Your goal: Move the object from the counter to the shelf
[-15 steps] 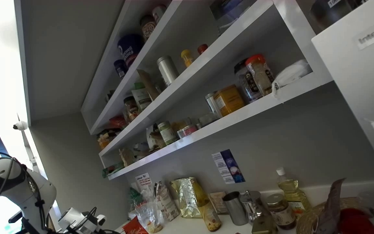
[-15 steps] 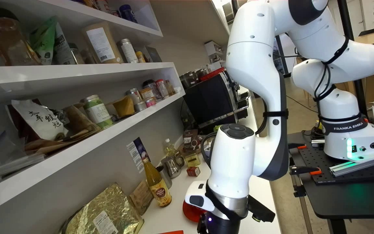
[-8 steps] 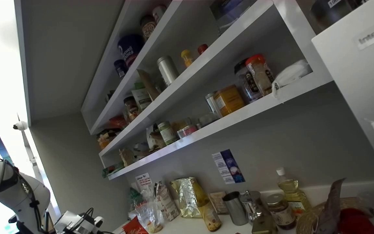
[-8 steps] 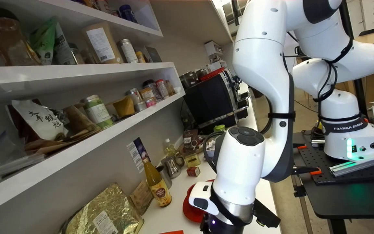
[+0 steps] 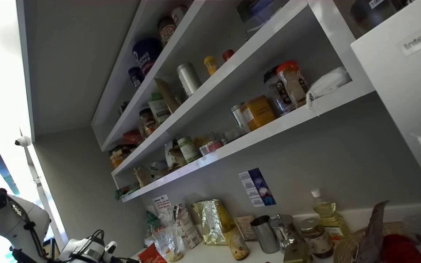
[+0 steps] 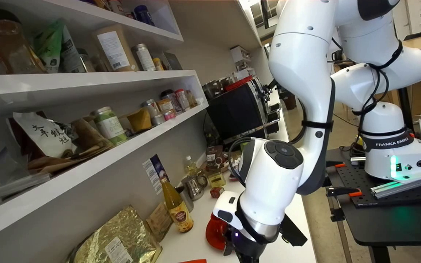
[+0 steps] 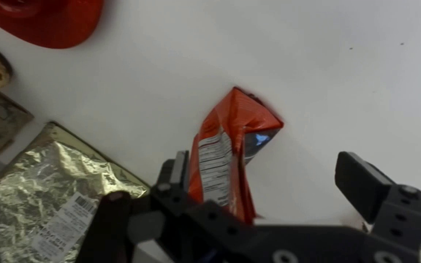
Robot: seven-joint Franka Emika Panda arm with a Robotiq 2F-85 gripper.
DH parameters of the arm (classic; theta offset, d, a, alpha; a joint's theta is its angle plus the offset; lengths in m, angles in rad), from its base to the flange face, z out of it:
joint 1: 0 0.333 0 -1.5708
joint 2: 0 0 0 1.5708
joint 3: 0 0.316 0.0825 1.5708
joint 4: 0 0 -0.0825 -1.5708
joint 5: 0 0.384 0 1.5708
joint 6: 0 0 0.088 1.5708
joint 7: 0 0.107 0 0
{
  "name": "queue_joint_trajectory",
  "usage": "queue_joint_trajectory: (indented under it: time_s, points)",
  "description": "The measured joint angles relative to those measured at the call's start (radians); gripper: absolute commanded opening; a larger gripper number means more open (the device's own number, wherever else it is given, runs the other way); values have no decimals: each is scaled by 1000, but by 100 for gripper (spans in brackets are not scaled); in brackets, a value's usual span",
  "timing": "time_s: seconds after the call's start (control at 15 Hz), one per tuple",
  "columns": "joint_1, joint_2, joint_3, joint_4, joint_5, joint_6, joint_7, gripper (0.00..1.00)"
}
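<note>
The object, a red-orange packet [image 7: 214,164] with a pale printed label and a silvery inner corner, lies on the pale counter [image 7: 305,73] in the wrist view. Its lower end is hidden behind my gripper. In the exterior views it shows at the bottom edge, as a red corner [image 5: 152,254] and a thin red strip [image 6: 194,260]. My gripper [image 7: 265,175] is open, with the packet between its fingers in the picture, close beside the left finger; whether they touch I cannot tell. The shelf, the lowest white board [image 5: 254,140], also shows in an exterior view [image 6: 122,157].
A gold foil bag [image 7: 60,197] lies left of the packet in the wrist view. A red dish [image 7: 60,29] and a yellow bottle [image 6: 178,206] stand nearby. Jars and bags, including a green-white tin [image 6: 109,125], stand along the shelf. A metal pitcher [image 6: 194,187] is further along.
The arm's upper links have moved left in an exterior view, and rightward in an exterior view. The hand has tilted, and more of the gripper now shows by the red dish. The packet has not moved.
</note>
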Motion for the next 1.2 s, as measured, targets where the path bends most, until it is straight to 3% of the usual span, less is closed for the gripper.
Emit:
queue_joint_trajectory:
  time_s: [0.27,0.53,1.2]
  points:
    - [74,12,-124,4,-116,25,110,100]
    - [115,43,-199,26,-199,100,210,100]
    - [130,183,-253,82,-217,229,347,100]
